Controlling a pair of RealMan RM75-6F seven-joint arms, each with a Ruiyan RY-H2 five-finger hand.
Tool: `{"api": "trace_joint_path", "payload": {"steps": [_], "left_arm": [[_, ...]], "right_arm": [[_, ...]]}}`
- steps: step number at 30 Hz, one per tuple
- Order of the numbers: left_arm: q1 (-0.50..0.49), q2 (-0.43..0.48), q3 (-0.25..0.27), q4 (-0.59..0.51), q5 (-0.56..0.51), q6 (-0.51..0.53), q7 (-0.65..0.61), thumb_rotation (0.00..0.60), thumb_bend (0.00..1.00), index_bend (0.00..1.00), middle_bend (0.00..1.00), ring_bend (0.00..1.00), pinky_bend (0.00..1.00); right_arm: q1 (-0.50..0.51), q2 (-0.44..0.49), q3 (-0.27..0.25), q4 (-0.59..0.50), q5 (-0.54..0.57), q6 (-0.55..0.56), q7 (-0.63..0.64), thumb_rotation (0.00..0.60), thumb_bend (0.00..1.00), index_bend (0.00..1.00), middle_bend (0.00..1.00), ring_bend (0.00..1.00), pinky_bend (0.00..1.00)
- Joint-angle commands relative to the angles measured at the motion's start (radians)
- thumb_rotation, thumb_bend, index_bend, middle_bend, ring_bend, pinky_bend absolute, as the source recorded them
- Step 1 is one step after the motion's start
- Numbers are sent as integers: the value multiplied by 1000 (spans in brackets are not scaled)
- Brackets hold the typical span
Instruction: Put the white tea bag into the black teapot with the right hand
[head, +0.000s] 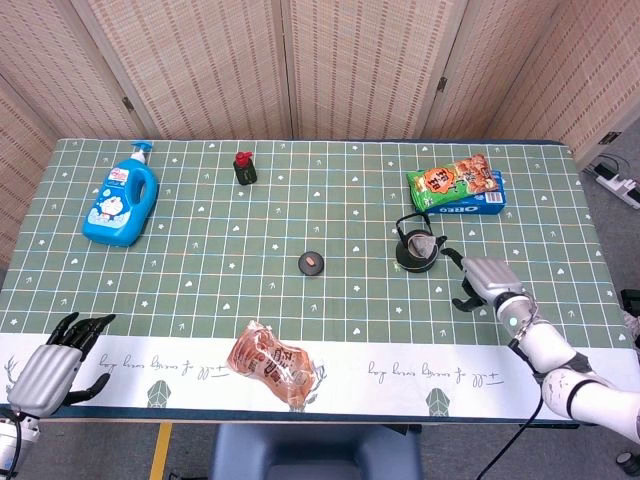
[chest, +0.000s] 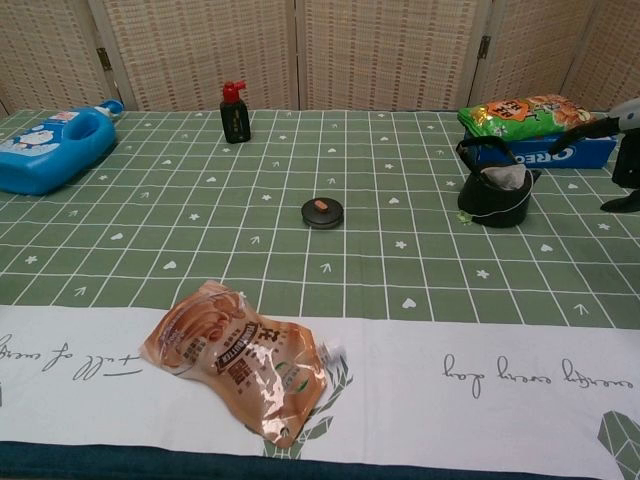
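The black teapot (head: 416, 252) stands right of the table's middle, its lid off. The white tea bag (head: 425, 243) lies in the pot's mouth, and in the chest view the tea bag (chest: 507, 178) shows above the teapot (chest: 490, 200) rim with its string looped down the side. My right hand (head: 482, 280) hovers just right of the pot with fingers apart, holding nothing and apart from the pot. Only part of the right hand (chest: 622, 150) shows at the chest view's right edge. My left hand (head: 55, 362) rests empty at the near left corner, its fingers apart.
The pot's round lid (head: 312, 263) lies at mid-table. A green snack bag (head: 450, 178) on a blue Oreo box (head: 480, 205) sits behind the pot. A brown pouch (head: 272, 364) lies near the front edge, with a blue detergent bottle (head: 121, 204) and a small dark bottle (head: 245, 168) at the far left.
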Motion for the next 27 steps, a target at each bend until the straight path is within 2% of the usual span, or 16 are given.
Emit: {"api": "trace_joint_path", "payload": {"steps": [1,5,10,16,22,27], "left_arm": [[-1,-1,-1,0,-2,-2,2,600,317,0,102,91,38],[1,-1,-1,-1,-2,1,3,600,317,0,101,92,38],[0,1,-1,0,-3,0,-1,600,317,0,102,92,38],[0,2,-1,2,-1,0,-7,600,317,0,101,92,38],[0,2,-1,3,-3,-2,-6,600,317,0,102,92,38],[-2,2,-5,4,-13,-6,-9,600,317,0,101,92,38]], "right_arm": [[9,43,70,68,-51,-165,167,600,369,88,935,773,681],[29,58,75,87,-65,-226,231,600,369,92,935,773,681],[76,46,35,129,-55,-239,263,600,369,93,935,772,681],[163,31,-80,144,2,-175,216,600,369,94,935,771,681],[279,3,-217,160,149,-132,151,600,370,115,935,770,681],[363,-38,-294,192,257,-136,124,600,370,122,935,771,681]]}}
